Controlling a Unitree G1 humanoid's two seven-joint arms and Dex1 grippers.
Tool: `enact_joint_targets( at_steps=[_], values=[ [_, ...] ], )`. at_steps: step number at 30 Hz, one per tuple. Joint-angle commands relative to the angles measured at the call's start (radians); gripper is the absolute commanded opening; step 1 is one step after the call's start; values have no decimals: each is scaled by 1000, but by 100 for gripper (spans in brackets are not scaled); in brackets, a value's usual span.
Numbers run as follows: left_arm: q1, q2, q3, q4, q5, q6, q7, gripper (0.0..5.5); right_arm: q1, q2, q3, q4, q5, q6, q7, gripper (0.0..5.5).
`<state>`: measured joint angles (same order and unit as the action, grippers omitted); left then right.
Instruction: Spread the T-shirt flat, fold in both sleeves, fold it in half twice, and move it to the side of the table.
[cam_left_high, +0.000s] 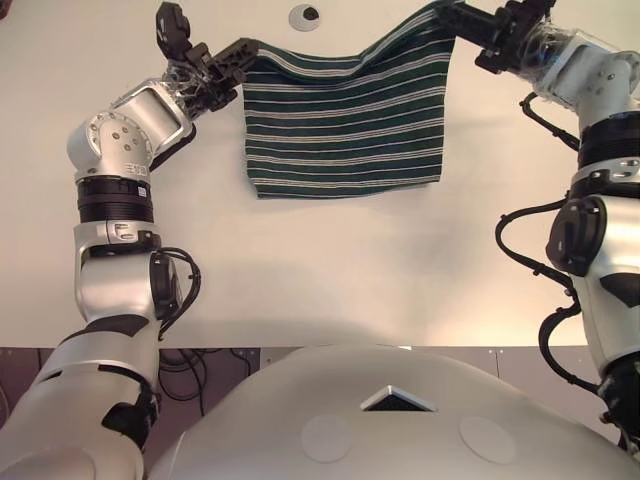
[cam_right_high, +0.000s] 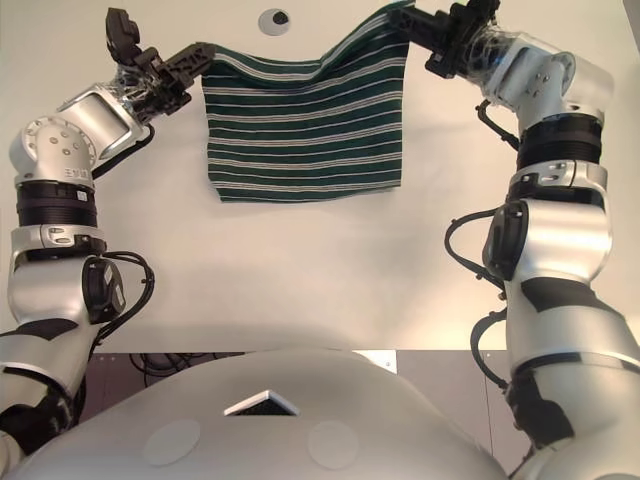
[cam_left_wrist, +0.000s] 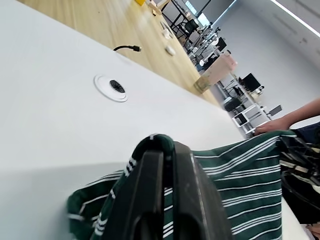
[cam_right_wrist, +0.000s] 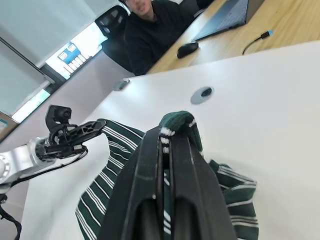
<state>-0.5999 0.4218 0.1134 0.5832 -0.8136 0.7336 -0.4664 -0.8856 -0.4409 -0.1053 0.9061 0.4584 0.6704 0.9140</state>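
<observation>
Green-and-white striped T-shirt (cam_left_high: 345, 125): hung as a sagging rectangle over the far part of the white table (cam_left_high: 300, 270). The left gripper (cam_left_high: 238, 55) and right gripper (cam_left_high: 458, 22) were each clamped on an upper corner, probably to stretch the cloth for laying flat. A round cable grommet (cam_left_high: 304, 16) sat just behind it.

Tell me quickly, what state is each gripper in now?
Left gripper: closed on one top corner of the T-shirt.
Right gripper: closed on its other top corner.
</observation>
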Motion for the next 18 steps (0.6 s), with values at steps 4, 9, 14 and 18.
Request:
enact_joint_targets(
  at_steps=[4, 9, 14, 18],
  values=[
    [-66, -60, 42, 161, 126, -91, -15, 2, -30, 62, 2, 136, -103, -94, -125, 0],
    [-145, -106, 97, 280, 178, -170, 5, 58, -81, 104, -41, 246, -134, -189, -236, 29],
    [-211, -119, 153, 401, 220, -217, 57, 104, -113, 135, -74, 313, -159, -240, -344, 69],
    [-247, -118, 219, 496, 229, -275, 121, 104, -130, 144, -128, 338, -148, -300, -421, 69]
  ],
)
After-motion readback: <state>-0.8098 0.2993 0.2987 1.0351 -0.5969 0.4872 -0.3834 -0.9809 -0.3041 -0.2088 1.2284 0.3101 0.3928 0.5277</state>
